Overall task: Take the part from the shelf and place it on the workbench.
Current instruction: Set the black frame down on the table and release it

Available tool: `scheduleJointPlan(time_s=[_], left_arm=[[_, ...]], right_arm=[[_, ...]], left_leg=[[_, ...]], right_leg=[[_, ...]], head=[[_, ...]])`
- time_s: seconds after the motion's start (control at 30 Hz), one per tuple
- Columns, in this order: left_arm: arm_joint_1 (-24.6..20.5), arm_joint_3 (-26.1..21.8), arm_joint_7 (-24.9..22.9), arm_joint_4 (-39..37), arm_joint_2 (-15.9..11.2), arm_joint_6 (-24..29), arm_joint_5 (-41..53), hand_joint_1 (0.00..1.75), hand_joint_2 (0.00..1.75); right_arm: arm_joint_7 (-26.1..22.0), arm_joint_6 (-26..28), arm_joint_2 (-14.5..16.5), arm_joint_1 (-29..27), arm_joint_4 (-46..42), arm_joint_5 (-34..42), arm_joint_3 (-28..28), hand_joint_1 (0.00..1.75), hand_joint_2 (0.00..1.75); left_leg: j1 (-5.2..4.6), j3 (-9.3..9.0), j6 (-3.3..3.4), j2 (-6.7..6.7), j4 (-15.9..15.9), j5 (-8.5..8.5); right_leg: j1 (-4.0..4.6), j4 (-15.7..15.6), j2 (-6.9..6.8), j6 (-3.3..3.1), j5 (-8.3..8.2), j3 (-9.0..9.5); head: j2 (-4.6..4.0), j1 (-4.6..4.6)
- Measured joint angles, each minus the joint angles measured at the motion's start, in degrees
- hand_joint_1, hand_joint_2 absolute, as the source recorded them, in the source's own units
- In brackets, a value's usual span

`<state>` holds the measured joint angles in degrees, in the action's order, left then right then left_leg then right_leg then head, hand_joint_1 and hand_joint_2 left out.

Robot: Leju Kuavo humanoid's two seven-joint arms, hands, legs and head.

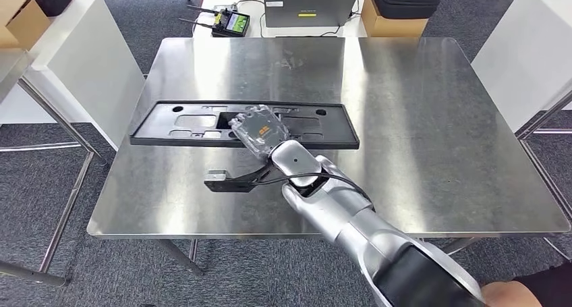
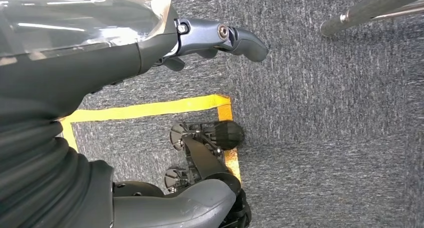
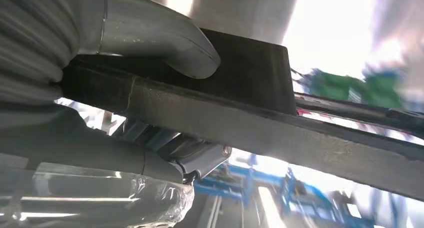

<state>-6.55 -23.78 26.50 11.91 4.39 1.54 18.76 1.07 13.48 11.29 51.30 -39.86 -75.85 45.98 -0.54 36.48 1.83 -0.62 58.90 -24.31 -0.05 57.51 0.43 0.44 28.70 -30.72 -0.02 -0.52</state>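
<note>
Head view: right hand hiding part

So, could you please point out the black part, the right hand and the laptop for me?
black part (image 1: pixel 324 128): head view, bare stretch of its long flat panel.
right hand (image 1: pixel 260 133): head view, middle of the hand's back.
laptop (image 1: pixel 307 7): head view, centre of its screen.

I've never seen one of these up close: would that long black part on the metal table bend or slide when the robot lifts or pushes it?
The long black part looks like rigid moulded plastic, so probably stiff. Its cut-outs and thin edge suggest it is light. On the polished workbench it may slide easily. The right hand grips its edge.
</note>
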Motion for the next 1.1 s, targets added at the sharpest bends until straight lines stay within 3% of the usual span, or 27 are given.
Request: scheduleJointPlan(time_s=[0.2,0.5,0.63,0.83,0.97,1.1], left_arm=[[0.1,-0.9,-0.2,0.0,0.0,-0.3,0.0,0.00,1.75],[0.2,-2.8,-2.0,0.0,-0.1,1.1,-1.4,0.00,1.75],[0.5,-4.2,-2.0,0.0,0.1,2.1,-2.5,0.00,1.75],[0.9,-5.3,-2.1,-0.1,0.1,2.7,-2.5,0.00,1.75],[0.9,-5.5,-2.1,-0.1,0.1,3.0,-2.6,0.00,0.00],[0.7,-6.3,-2.4,-0.1,0.2,3.5,-2.5,0.00,0.00]], right_arm=[[3.6,-1.2,0.0,3.0,10.6,-2.1,1.5,1.75,1.75],[11.1,-8.4,-2.2,6.4,20.1,-4.0,1.4,1.75,1.75],[12.3,-10.6,-1.6,7.4,21.9,-5.2,1.5,0.00,0.00],[12.0,-11.8,-0.2,7.9,23.3,-6.7,1.7,0.00,0.00],[11.8,-11.8,0.3,8.4,23.7,-7.0,2.0,0.00,0.00],[10.8,-11.1,0.7,8.5,24.0,-7.3,2.0,0.00,0.00]], left_leg=[[0.05,0.01,0.04,0.00,0.0,0.03],[0.15,0.03,0.03,0.06,0.0,0.02],[0.23,0.03,0.03,0.04,0.0,0.02],[0.33,0.03,0.03,0.07,0.0,0.03],[0.34,0.03,0.02,0.05,0.0,0.03],[0.34,0.02,0.02,0.07,0.0,0.03]], right_leg=[[-0.12,0.0,-0.07,0.02,-0.03,-0.05],[-0.16,0.0,-0.04,0.02,-0.03,-0.06],[-0.15,0.0,-0.06,0.01,-0.03,-0.05],[-0.13,0.0,-0.04,0.01,-0.03,-0.06],[-0.13,0.0,-0.06,0.01,-0.03,-0.04],[-0.13,0.0,-0.06,0.01,-0.03,-0.04]], head=[[0.00,-0.02],[0.00,0.00],[0.00,0.00],[0.01,0.00],[0.01,0.00],[0.00,0.01]])
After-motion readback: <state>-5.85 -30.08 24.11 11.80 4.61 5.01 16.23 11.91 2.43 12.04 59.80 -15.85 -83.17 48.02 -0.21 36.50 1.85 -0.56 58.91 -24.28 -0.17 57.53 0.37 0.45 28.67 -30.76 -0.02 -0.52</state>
